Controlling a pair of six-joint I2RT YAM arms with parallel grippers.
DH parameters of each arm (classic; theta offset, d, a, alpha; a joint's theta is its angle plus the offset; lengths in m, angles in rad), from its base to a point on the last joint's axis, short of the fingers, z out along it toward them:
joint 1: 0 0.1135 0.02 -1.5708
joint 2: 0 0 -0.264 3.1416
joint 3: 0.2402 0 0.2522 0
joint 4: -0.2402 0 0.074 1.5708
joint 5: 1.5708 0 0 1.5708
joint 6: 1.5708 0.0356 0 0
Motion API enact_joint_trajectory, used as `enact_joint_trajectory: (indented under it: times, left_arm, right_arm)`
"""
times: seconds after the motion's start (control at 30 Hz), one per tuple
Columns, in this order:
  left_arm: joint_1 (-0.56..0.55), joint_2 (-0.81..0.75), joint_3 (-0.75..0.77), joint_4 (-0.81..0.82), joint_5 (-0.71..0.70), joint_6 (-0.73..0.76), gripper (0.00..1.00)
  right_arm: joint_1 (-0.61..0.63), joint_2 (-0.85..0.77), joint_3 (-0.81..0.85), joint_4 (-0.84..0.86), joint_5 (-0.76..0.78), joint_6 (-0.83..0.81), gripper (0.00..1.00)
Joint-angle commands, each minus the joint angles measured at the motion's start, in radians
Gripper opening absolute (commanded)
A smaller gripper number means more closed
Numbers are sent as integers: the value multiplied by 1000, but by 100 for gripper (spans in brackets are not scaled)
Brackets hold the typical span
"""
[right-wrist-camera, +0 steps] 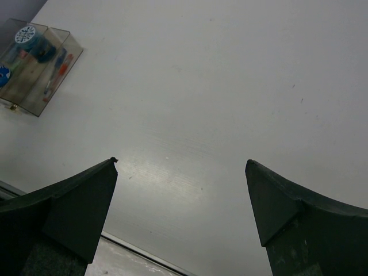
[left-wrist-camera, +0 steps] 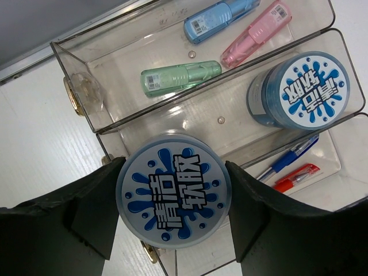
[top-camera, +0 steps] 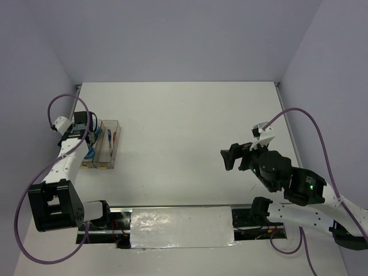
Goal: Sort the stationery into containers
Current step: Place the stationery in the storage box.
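My left gripper (left-wrist-camera: 175, 172) is shut on a round blue tub (left-wrist-camera: 173, 198) with a patterned white top, held at the near end of the middle bin of the clear containers (left-wrist-camera: 86, 43). A second tub (left-wrist-camera: 313, 86) stands at that bin's far end. The neighbouring bin holds green (left-wrist-camera: 181, 79), light-blue (left-wrist-camera: 221, 20) and pink (left-wrist-camera: 257, 33) bars. A blue pen (left-wrist-camera: 290, 158) and a red pen (left-wrist-camera: 296, 177) lie in the third bin. In the top view, the left gripper (top-camera: 92, 144) hangs over the containers (top-camera: 108, 144) at the table's left. My right gripper (top-camera: 233, 156) is open, far to the right, holding nothing.
The right wrist view shows the right gripper (right-wrist-camera: 181, 167) above bare white table, with the containers (right-wrist-camera: 34, 69) far off at the upper left. Walls close the table in on the left, back and right. A foil-covered strip (top-camera: 181, 227) lies between the arm bases.
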Motion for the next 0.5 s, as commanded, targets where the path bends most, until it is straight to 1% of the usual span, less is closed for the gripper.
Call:
enact_joint_trajectory:
  times: [0.0,0.1,0.17,0.33,0.47]
  left_arm:
    - [2,14,16,32,-22,-14,0]
    - [2,16,2,31,-51,-31,0]
    - [5,11,0,52,-43,-27,0]
    - [5,10,45,49,-38,-10,0]
    - [17,40,69,48,-38,-17,0]
  right_arm:
    - [-1,6,-4,44,-7,-14,100]
    - [-1,34,10,38,-20,-20,100]
    - [-1,46,13,42,-30,-25,100]
    - [-1,55,2,56,-39,-26,100]
    - [-1,74,1,61,-47,-28,100]
